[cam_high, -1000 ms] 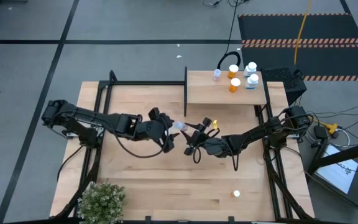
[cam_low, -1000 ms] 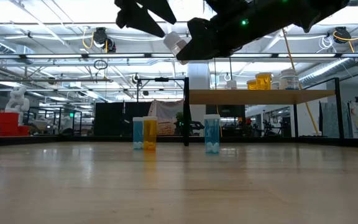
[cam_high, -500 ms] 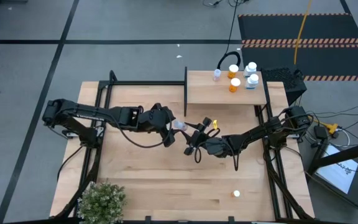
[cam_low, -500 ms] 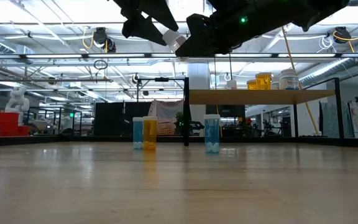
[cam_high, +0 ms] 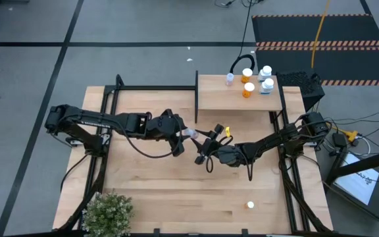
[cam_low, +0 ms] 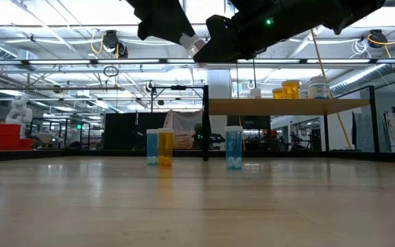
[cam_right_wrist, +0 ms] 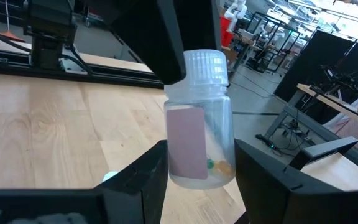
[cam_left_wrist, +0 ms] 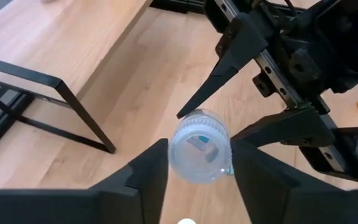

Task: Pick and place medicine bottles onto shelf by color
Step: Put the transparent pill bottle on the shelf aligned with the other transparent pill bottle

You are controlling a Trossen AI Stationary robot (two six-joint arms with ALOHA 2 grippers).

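Clear bottle (cam_right_wrist: 199,121) between both grippers, midair

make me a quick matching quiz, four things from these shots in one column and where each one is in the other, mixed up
Things:
1. clear bottle
2. orange bottle
3. potted plant
4. lone small bottle

Places:
A. near left corner of the table
B. on the shelf
C. in the air between the left gripper and the right gripper
D. on the table, near the front edge on the right

Pairs: 1-C, 2-B, 3-A, 4-D
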